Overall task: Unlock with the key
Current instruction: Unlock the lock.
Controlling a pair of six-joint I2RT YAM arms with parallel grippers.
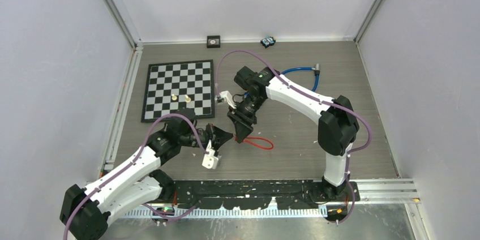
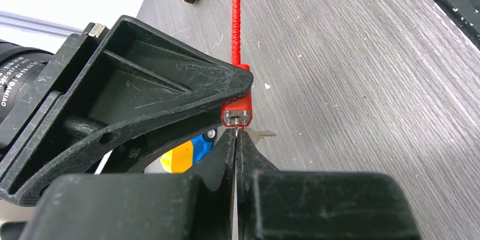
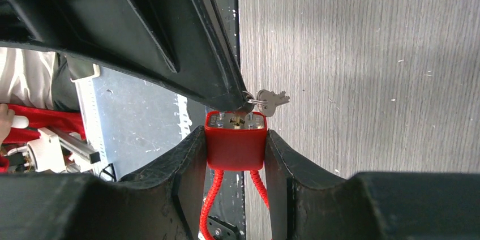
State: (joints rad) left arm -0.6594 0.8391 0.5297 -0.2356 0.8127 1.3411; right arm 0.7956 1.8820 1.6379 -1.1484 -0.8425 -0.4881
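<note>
Grey worktop (image 1: pixel 305 138) underneath, and the left gripper (image 2: pixel 235 136) was pinched shut on the thin, slippery key (image 2: pixel 235 129) at the keyway. The right gripper (image 1: pixel 242 132) clamped the small, rigid red padlock (image 3: pixel 235 145) by its flat sides, likely light but apt to twist.

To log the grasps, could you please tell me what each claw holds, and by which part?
The right claw grips the red padlock by its body's sides. The left claw is shut at the keyhole face, apparently pinching the key by its head.
</note>
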